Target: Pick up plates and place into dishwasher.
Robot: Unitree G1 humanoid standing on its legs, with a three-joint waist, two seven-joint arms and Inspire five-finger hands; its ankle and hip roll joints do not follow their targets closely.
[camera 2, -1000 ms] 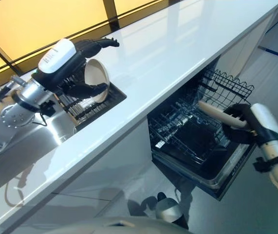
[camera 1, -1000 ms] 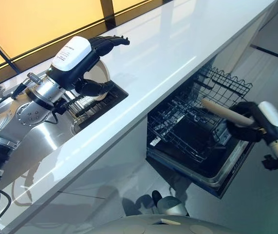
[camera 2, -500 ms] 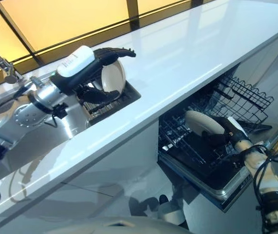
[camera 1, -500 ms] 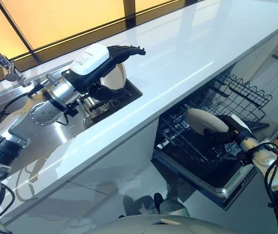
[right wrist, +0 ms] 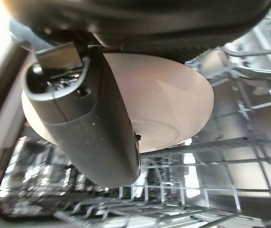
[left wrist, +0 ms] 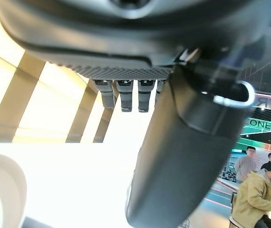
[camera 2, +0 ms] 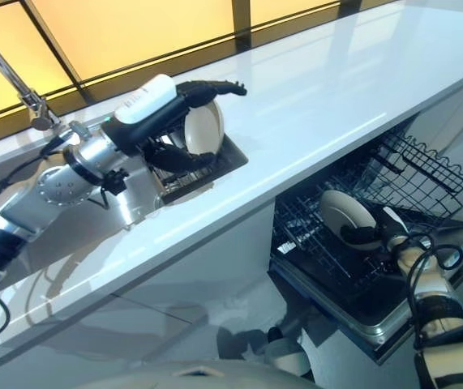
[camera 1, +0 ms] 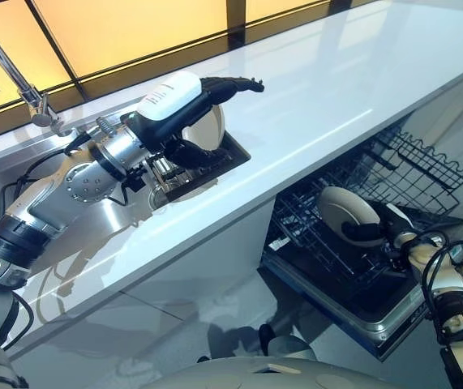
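Note:
A cream plate [camera 1: 212, 128] stands on edge in the sink's dish rack [camera 1: 184, 168]. My left hand [camera 1: 178, 113] reaches over it with its fingers straight across the plate's top rim and its thumb low in front; the plate's edge [left wrist: 0, 190] lies beside the thumb, not pinched. A second cream plate [camera 1: 345, 212] is down among the wires of the dishwasher's lower rack [camera 1: 312, 235]. My right hand [camera 1: 375, 233] is shut on it, thumb across the plate's face [right wrist: 173, 99].
The white countertop [camera 1: 320, 89] runs above the open dishwasher. An upper wire basket [camera 1: 417, 162] juts out past the lower rack, and the dishwasher door [camera 1: 393, 320] lies open below. A faucet [camera 1: 32, 101] stands behind the sink.
The camera has shifted. My right hand has brought its plate down from above the dishwasher into the lower rack. The left hand stays over the plate in the sink.

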